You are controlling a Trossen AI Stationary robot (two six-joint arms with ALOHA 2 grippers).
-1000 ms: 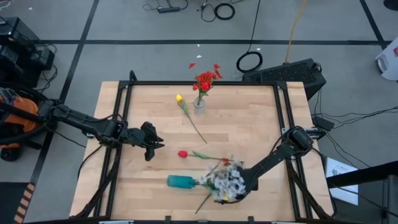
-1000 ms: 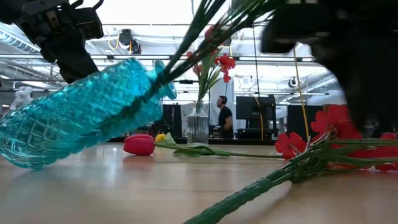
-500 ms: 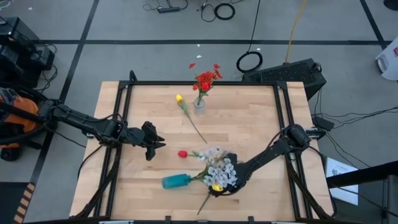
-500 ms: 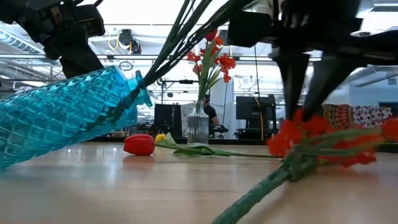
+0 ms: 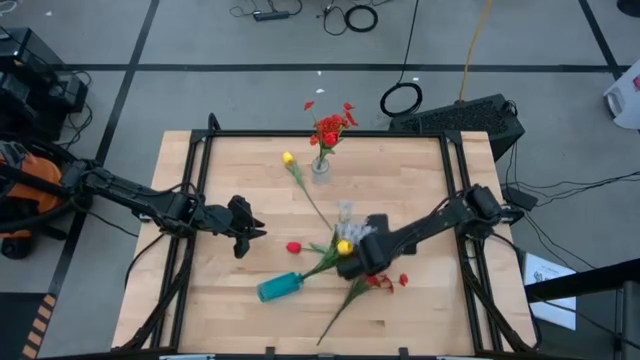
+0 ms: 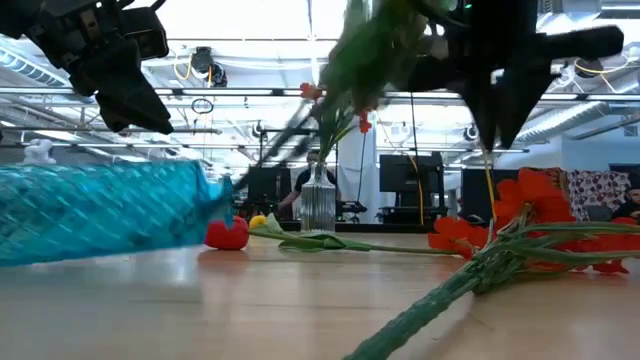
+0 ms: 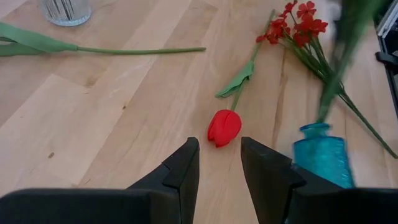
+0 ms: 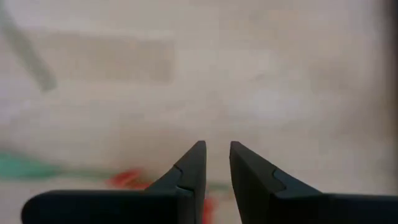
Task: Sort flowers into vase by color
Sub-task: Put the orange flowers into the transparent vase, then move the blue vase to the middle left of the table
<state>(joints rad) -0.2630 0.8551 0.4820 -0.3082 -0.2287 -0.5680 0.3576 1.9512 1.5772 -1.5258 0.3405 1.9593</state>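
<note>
From above, the left gripper (image 5: 245, 228) hangs over the table's left half. The red tulip (image 5: 293, 247) lies on the wood at about 4 o'clock from it, quite near. Its stalk points away toward 3 o'clock. The right gripper (image 5: 355, 262) is just past the end of that stalk. Beside it is a bunch with a yellow bud (image 5: 344, 246), and the bunch's stalks lead into the teal vase (image 5: 280, 288). That vase lies tipped on its side at 8 o'clock from the right gripper. The clear vase (image 5: 320, 166) with red blooms stands at 1 o'clock from the left gripper, well apart. A red spray (image 5: 380, 282) lies flat by the right gripper.

From table height, the teal vase (image 6: 100, 212) lies flat. The red tulip (image 6: 228, 232) sits just past its mouth. The left gripper (image 6: 140, 100) is up in the air above them.

Looking past the left gripper (image 7: 219, 142), its two fingers stand apart with nothing between them. The red tulip (image 7: 224, 127) is right in front of the gap, bloom first. I think the left arm is better placed to pick it up.

Looking past the right gripper (image 8: 216, 146), its fingers are close together with a thin gap. I see nothing between them, and the rest is a blur.
</note>
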